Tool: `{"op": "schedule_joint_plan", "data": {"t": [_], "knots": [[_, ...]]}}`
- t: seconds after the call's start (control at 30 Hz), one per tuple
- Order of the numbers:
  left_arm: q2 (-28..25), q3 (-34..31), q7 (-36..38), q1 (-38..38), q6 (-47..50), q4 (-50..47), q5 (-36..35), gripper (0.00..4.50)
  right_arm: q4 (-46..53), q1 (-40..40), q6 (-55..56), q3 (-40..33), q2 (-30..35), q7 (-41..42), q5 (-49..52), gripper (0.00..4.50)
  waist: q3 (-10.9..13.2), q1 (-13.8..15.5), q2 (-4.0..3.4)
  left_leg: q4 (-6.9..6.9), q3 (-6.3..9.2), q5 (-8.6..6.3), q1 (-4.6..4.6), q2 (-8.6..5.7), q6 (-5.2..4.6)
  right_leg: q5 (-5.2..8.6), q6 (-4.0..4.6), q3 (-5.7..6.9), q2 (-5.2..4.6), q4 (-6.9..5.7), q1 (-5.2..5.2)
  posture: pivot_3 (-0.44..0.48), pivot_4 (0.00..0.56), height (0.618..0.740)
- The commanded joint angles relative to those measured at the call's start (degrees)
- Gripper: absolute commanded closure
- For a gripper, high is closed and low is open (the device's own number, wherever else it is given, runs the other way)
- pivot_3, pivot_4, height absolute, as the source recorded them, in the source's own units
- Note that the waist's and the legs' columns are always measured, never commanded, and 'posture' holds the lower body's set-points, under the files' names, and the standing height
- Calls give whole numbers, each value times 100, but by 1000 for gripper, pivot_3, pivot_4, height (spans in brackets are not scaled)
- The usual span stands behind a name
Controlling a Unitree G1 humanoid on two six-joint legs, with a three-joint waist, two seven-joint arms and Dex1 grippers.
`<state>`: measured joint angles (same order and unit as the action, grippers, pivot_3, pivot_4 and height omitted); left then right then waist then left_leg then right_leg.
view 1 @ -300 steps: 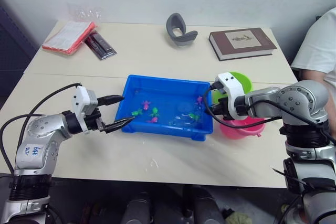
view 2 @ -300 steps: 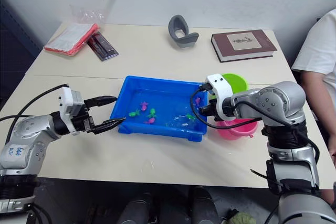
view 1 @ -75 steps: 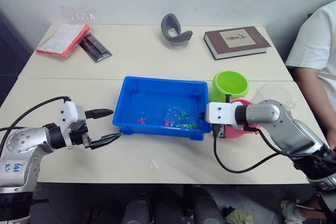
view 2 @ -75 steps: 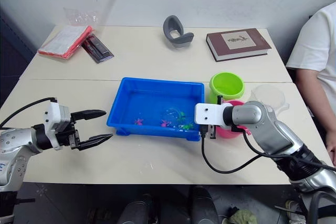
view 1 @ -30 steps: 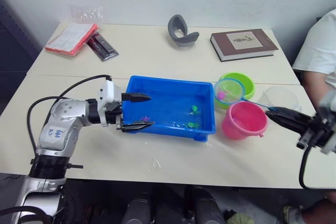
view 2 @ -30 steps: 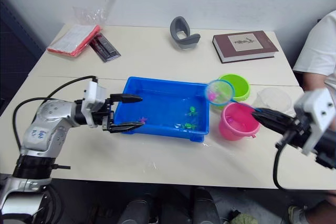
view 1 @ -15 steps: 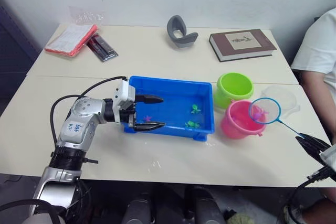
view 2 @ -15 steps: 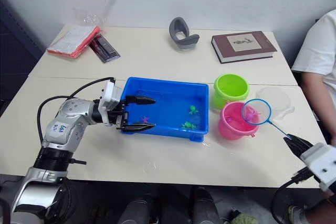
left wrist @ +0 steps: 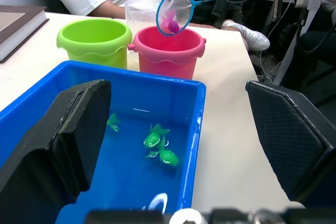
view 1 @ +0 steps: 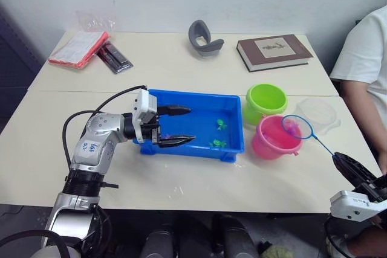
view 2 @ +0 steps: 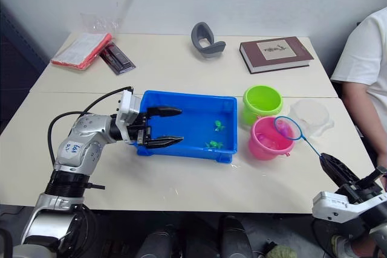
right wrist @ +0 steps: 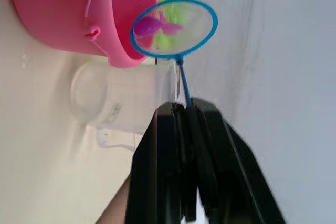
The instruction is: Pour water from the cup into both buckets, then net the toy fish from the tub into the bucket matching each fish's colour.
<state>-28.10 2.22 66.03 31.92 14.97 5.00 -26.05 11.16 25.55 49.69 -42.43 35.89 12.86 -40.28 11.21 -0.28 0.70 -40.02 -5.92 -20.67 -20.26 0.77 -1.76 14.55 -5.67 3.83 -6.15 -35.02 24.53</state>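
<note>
Right gripper (right wrist: 181, 109) clenched on blue-rimmed mesh net (view 1: 297, 127), magenta plastic fish (right wrist: 152, 26) above round pink plastic bucket (view 1: 276, 138); mistimed tip risks table spill. Left gripper (view 1: 178, 125) spread.

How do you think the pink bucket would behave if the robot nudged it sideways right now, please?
The pink bucket looks like thin plastic, so it is probably light and may slide easily on the smooth table. It stands upright on a base narrower than its rim, so a high push could tip it. It sits close beside the green bucket, which might stop it.

Right tool (right wrist: 184, 109) clamps net (right wrist: 174, 28); pink fish (right wrist: 153, 26) inside.
</note>
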Motion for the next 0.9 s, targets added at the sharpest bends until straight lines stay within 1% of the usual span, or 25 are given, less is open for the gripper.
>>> {"op": "schedule_joint_plan", "data": {"t": [0.03, 0.1, 0.27, 0.3, 0.37, 0.4, 0.5, 0.53, 0.57, 0.6, 0.63, 0.7, 0.73, 0.77, 0.83, 0.9], "knots": [[-29, -182, -94, 22, -53, -237, -81, 88, -34, -96, 48, 12, 270, -513, -293, 4500, 0, -7, 0, 0, 0, 0, 1, 1, 0, 0, 0, -9, 1, 0, 0, 0, 150, 740], [-26, -196, -130, -1, -112, -236, -60, 88, -187, -190, -84, 109, 375, -656, -293, 4500, 0, -8, 0, 0, 0, 0, 2, 2, 0, 0, 1, -19, 1, -1, -1, 0, 150, 740], [-9, -170, -182, -66, -244, -273, -5, 88, -459, -224, 16, 422, 746, -957, -353, 4500, 0, 1, 0, 0, 1, 0, 1, 1, -1, 1, 3, -28, 0, 1, -2, 0, 150, 740], [-11, -182, -200, -84, -258, -284, -3, 88, -450, -232, -54, 459, 776, -936, -255, 4500, 0, 6, 0, 0, 1, 0, 1, 1, -1, 2, 3, -28, 0, 1, -2, 0, 150, 740], [-52, -244, -244, -150, -299, -306, 13, 88, -437, -238, -321, 511, 820, -673, 334, 4500, 0, 5, 0, -1, 3, 1, 0, 1, -2, 1, 3, -28, 0, 1, -2, 0, 150, 740], [-99, -287, -248, -192, -316, -308, 14, 88, -390, -243, -523, 574, 841, -452, 865, 4500, 0, 4, 0, -1, 3, 1, 0, 1, -2, 1, 2, -29, 0, 1, -3, 0, 150, 740], [-375, -515, -182, -410, -424, -231, 27, 88, 232, -228, -1422, 1158, 1195, 738, 3418, 4500, 0, -45, 0, 0, 2, 0, 3, 3, -4, 1, 3, -31, -3, 0, -4, 0, 150, 740], [-485, -627, -133, -504, -468, -182, -9, 88, 598, -272, -1822, 1419, 1396, 1177, 4312, 4500, 1, -90, 0, 2, 1, 0, 5, 9, -4, 1, 3, -35, -17, 0, -5, 0, 150, 740], [-566, -728, -117, -567, -469, -158, -58, 88, 899, -333, -2268, 1605, 1546, 1524, 4999, 4500, 0, -136, 0, 1, 2, -1, 7, 14, -5, 2, 4, -33, -19, -1, -6, 0, 150, 740], [-647, -819, -110, -621, -474, -149, -94, 88, 1132, -456, -2612, 1756, 1701, 1789, 5474, 4500, 0, -147, 0, 2, 5, -1, 8, 15, -5, 3, 5, -32, -22, -4, -6, 0, 150, 740], [-770, -957, -117, -702, -470, -144, -113, 88, 1361, -825, -3172, 2094, 1885, 2034, 5966, 4500, 1, -145, 2, 2, 7, -2, 10, 18, -5, 4, 8, -30, -22, -7, -7, 0, 150, 740], [-998, -1162, -136, -861, -440, -191, -114, 88, 1558, -1692, -4135, 2703, 2095, 2256, 6373, 4500, 2, -194, 10, 1, 5, -3, 15, 27, -1, 0, 17, -25, -20, -8, -7, 0, 150, 740], [-1145, -1286, -133, -985, -410, -233, -127, 88, 1642, -2228, -4849, 3122, 2159, 2389, 6659, 4500, 2, -156, 10, 0, 8, -4, 11, 26, -2, -2, 19, -23, -23, -7, -6, 0, 150, 740], [-1258, -1374, -122, -1080, -383, -262, -136, 88, 1668, -2650, -5316, 3437, 2177, 2492, 6739, 4500, 2, -143, 11, 0, 15, -4, 9, 24, -2, -1, 21, -17, -27, -7, -4, 0, 150, 740], [-1536, -1582, -61, -1324, -316, -324, -172, 88, 1588, -3576, -6327, 4149, 2012, 2642, 6852, 4500, 2, -131, 11, 0, 31, -5, 1, 26, 5, 3, 28, -3, -29, -6, 1, 0, 150, 740], [-1718, -1703, -10, -1504, -285, -376, -210, 88, 1369, -4316, -7021, 4664, 1773, 2755, 6773, 4500, 3, -95, 10, 0, 44, -5, -11, 27, 11, 8, 36, 12, -34, -3, 9, 0, 150, 740]]}}
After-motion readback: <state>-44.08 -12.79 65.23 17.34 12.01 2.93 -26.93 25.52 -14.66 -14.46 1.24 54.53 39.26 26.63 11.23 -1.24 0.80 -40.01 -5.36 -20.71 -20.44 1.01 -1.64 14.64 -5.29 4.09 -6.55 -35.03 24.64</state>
